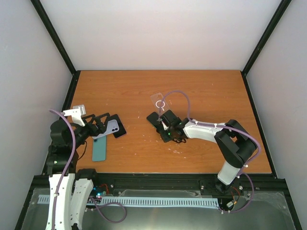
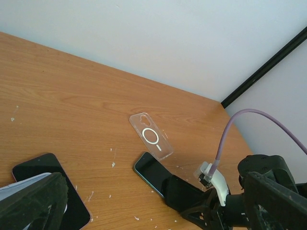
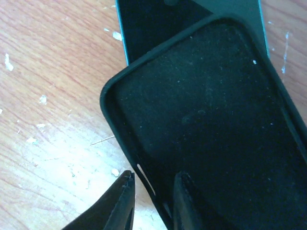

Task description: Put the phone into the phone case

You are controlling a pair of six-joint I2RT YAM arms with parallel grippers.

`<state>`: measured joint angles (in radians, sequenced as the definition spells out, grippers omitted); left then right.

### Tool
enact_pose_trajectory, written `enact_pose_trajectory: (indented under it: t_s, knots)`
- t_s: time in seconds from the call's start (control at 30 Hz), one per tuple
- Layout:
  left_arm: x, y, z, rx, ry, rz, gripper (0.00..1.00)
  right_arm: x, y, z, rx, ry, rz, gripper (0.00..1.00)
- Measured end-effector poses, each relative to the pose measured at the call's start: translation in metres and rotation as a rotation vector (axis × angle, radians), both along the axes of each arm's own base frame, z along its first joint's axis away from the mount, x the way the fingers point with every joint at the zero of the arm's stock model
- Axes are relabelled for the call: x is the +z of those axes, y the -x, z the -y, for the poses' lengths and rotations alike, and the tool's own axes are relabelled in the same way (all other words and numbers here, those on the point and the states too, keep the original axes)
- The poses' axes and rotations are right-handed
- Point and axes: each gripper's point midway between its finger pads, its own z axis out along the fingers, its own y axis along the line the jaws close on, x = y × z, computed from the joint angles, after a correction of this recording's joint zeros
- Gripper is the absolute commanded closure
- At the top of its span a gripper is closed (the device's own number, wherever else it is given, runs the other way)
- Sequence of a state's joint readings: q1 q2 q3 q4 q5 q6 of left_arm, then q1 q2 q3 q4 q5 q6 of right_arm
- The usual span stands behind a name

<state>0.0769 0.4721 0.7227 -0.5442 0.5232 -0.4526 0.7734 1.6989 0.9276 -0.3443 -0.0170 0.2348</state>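
A dark-screened phone with a teal edge lies flat near the table's middle. A black phone case rests hollow side up, overlapping the phone's near end. My right gripper is closing on the case's side wall, with one finger outside and the other inside. My left gripper stands open at the left, over a lavender phone; both of its fingers show in the left wrist view.
A clear case with a white ring lies just beyond the teal-edged phone. A black-screened phone and a teal slab lie by the left gripper. White crumbs dot the wood.
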Motion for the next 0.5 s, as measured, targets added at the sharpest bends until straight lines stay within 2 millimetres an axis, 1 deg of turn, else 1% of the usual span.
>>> enact_pose_trajectory:
  t_s: [0.17, 0.23, 0.3, 0.4, 0.5]
  knots:
    - [0.000, -0.001, -0.001, 0.007, -0.002, -0.001, 0.00, -0.002, 0.002, -0.001, 0.002, -0.005, -0.015, 0.96]
    - [-0.001, -0.001, -0.002, 0.010, -0.003, -0.001, 0.01, -0.002, 0.007, -0.002, 0.000, -0.019, -0.030, 0.97]
    - [-0.001, -0.001, -0.002, 0.014, -0.004, -0.001, 0.00, -0.003, 0.016, -0.001, 0.002, -0.038, -0.049, 0.97]
    - [-0.001, -0.002, -0.003, 0.018, -0.005, -0.002, 0.00, -0.003, 0.035, -0.003, 0.013, -0.071, -0.086, 0.97]
    - [-0.001, -0.002, -0.004, 0.022, -0.006, -0.004, 0.01, -0.001, 0.052, -0.011, 0.055, -0.103, -0.103, 0.97]
